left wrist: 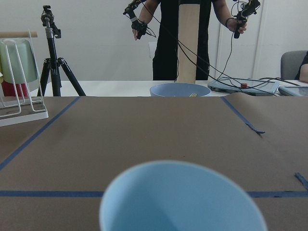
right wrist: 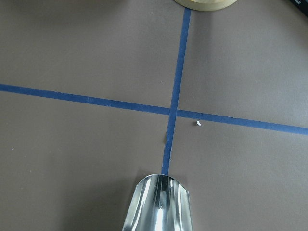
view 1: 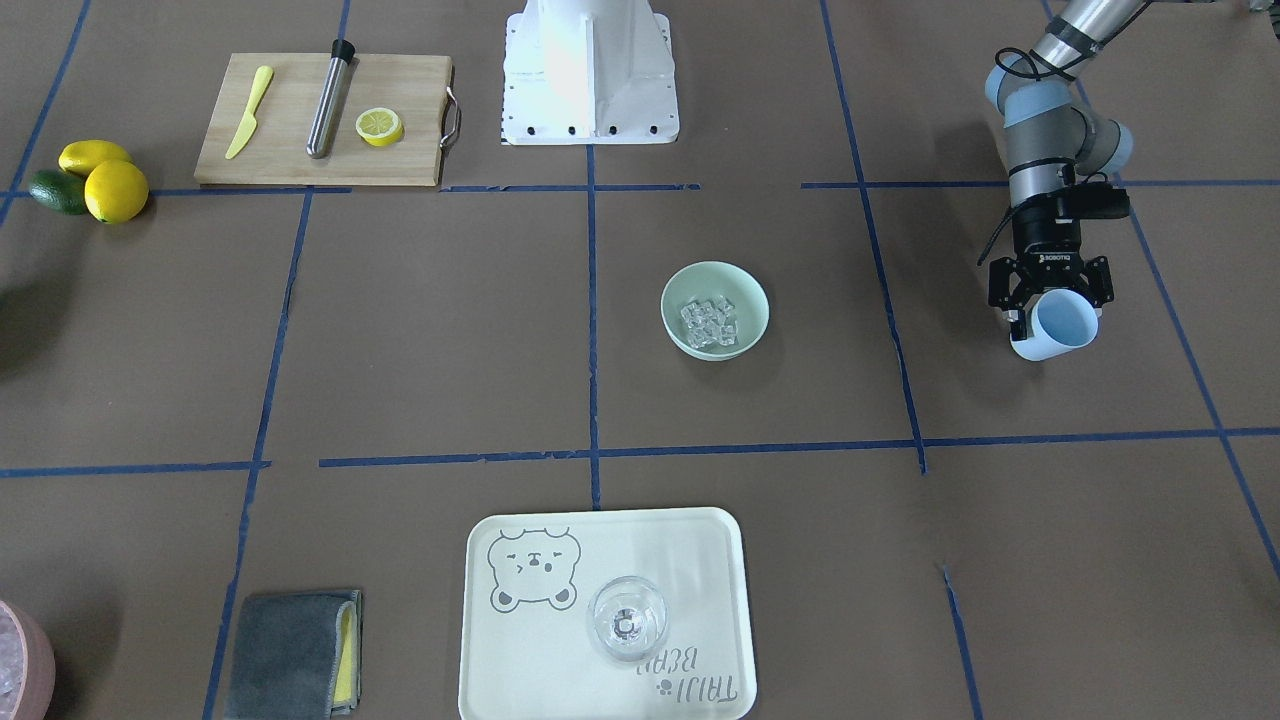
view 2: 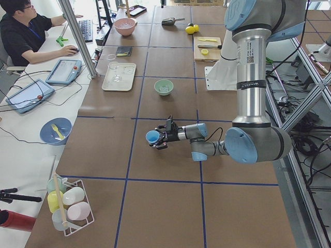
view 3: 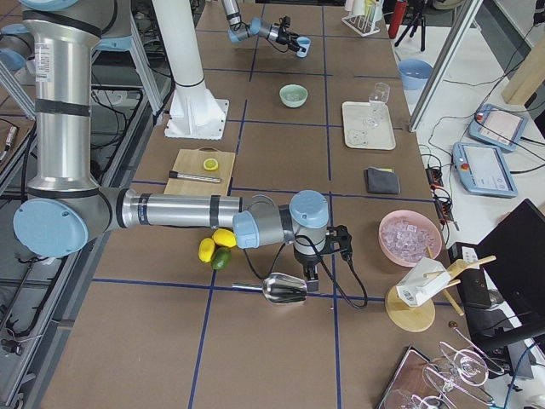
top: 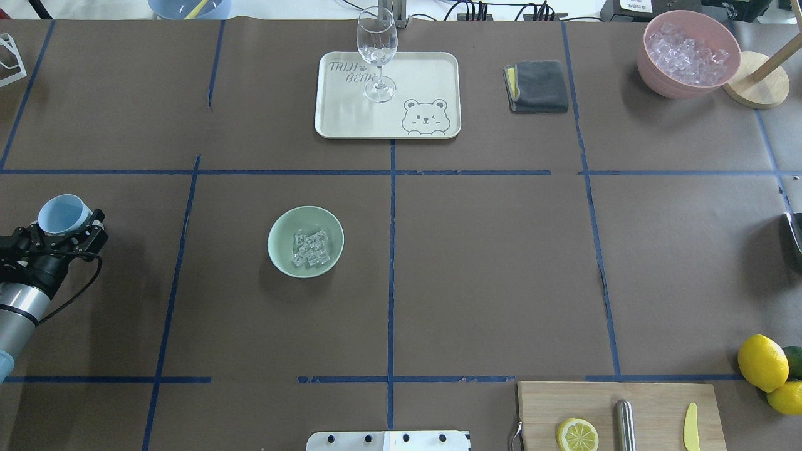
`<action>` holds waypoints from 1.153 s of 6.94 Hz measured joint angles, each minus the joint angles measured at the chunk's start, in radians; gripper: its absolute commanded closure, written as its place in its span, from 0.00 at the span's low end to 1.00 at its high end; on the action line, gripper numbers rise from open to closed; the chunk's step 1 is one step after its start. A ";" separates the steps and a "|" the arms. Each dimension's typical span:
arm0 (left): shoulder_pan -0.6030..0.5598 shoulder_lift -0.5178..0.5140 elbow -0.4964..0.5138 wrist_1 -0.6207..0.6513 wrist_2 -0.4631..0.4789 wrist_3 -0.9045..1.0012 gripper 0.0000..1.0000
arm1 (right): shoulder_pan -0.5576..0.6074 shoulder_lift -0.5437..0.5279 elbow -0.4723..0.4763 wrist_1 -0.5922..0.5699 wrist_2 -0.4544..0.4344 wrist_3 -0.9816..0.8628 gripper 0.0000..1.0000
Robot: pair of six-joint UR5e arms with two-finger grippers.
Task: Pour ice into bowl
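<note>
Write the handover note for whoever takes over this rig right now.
Left tool: open around the light blue plastic cup, tipped sideways, no ice visible inside.
Right tool: cannot tell open or shut; shiny metal scoop just ahead of it.
Clear ice cubes: in the round pale mint-green bowl, mid-table.
Done: pour looks finished. Left: probably just setting the cup down.

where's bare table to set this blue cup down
Bare: the table from the left gripper open around the blue cup across to the mint-green bowl, and the big square beyond the bowl on the robot's right. Crowded: around the tray and the cutting board.
</note>
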 measured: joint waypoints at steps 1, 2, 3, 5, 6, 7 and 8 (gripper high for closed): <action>-0.003 0.012 -0.022 -0.002 -0.001 0.008 0.00 | 0.000 0.000 0.000 0.000 0.000 0.001 0.00; -0.008 0.036 -0.060 -0.013 -0.007 0.031 0.00 | 0.000 0.001 0.000 -0.001 0.000 0.001 0.00; -0.021 0.062 -0.100 -0.034 -0.022 0.069 0.00 | 0.000 0.003 0.000 0.000 0.000 0.001 0.00; -0.107 0.084 -0.177 -0.058 -0.116 0.187 0.00 | -0.001 0.006 0.001 0.000 0.000 0.001 0.00; -0.191 0.086 -0.213 -0.059 -0.218 0.279 0.00 | -0.001 0.008 0.005 0.000 0.001 0.001 0.00; -0.299 0.087 -0.233 -0.054 -0.360 0.389 0.00 | -0.001 0.011 0.010 0.001 0.002 0.001 0.00; -0.419 0.087 -0.241 -0.027 -0.524 0.513 0.00 | -0.001 0.016 0.021 0.002 0.003 0.001 0.00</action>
